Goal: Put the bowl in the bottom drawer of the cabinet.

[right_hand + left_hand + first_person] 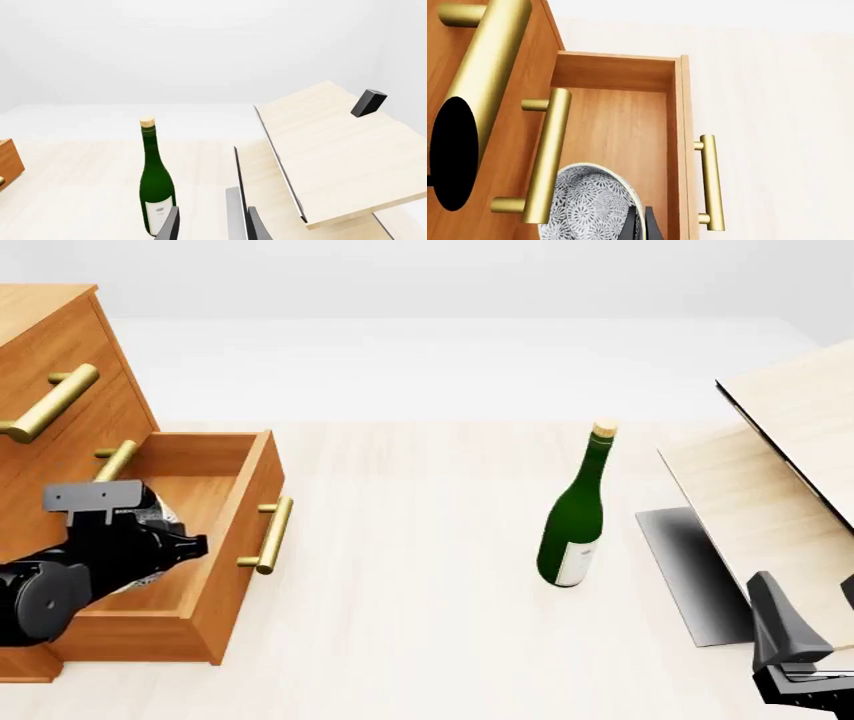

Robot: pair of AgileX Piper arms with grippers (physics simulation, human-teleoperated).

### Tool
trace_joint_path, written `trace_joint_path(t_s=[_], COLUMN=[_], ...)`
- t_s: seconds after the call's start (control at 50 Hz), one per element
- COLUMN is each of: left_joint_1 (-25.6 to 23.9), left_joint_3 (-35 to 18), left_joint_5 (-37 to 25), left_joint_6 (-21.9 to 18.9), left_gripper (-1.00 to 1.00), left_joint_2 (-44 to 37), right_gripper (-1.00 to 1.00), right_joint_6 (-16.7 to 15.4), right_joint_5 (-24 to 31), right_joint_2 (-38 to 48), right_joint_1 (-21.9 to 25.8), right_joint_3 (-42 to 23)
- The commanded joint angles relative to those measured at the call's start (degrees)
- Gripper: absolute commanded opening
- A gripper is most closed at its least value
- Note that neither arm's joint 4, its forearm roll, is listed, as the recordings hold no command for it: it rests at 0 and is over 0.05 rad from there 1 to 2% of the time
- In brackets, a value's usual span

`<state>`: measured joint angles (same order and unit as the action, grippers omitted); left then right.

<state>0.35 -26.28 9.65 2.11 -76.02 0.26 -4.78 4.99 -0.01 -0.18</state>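
Note:
The cabinet (47,350) stands at the far left with its bottom drawer (251,502) pulled out. My left arm (127,540) reaches over that open drawer and hides the bowl in the front view. In the left wrist view the bowl (587,200), white with a fine grey pattern, is tilted over the drawer's wooden floor (620,125). My left gripper (642,222) is shut on its rim. My right gripper (811,620) (213,227) is open and holds nothing, low at the front right, far from the cabinet.
A green bottle (577,510) (157,185) with a cork stands upright mid-table. A pale slanted board structure (787,440) (333,150) fills the right side. Brass bar handles (547,155) of the upper drawers jut out just above the open drawer.

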Motion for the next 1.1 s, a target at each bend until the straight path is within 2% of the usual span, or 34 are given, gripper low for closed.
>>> trace_joint_path(t_s=[0.02,0.22,0.24,0.48,0.64,0.82,0.86,0.9,0.94,0.96,1.0,1.06,1.1], left_joint_1=[-0.2,-0.5,-0.4,-0.1,3.5,3.2,0.9,-1.0,-1.8,-3.2,-4.1,-6.5,-6.4], left_joint_3=[-0.3,-0.6,-0.6,-1.2,-1.2,-1.6,-2.3,-2.8,-2.9,-3.0,-3.2,-3.2,-3.3], left_joint_5=[0.8,0.5,0.6,-0.4,-2.8,-3.5,-3.4,-2.9,-2.8,-2.4,-2.2,-1.9,-2.1], left_joint_6=[0.2,1.5,1.7,2.8,0.6,0.2,2.3,7.1,7.2,9.7,9.6,12.7,12.6], left_gripper=[-1.00,-1.00,1.00,1.00,1.00,1.00,1.00,1.00,1.00,1.00,1.00,1.00,1.00], left_joint_2=[-0.6,-0.2,0.0,1.6,7.7,9.0,8.3,7.5,7.3,6.7,6.4,6.1,6.5], right_gripper=[1.00,1.00,1.00,1.00,1.00,1.00,1.00,1.00,1.00,1.00,1.00,1.00,1.00], right_joint_6=[0.0,0.0,0.0,0.0,0.0,0.0,0.0,0.0,0.0,0.0,0.0,0.0,0.0], right_joint_5=[0.0,0.0,0.0,0.0,0.0,0.0,0.0,0.0,0.0,0.0,0.0,0.0,0.0], right_joint_2=[0.0,0.0,0.0,0.0,0.0,0.0,0.0,0.0,0.0,0.0,0.0,0.0,0.0], right_joint_1=[0.0,0.0,0.0,0.0,0.0,0.0,0.0,0.0,0.0,0.0,0.0,0.0,0.0], right_joint_3=[0.0,0.0,0.0,0.0,0.0,0.0,0.0,0.0,0.0,0.0,0.0,0.0,0.0])
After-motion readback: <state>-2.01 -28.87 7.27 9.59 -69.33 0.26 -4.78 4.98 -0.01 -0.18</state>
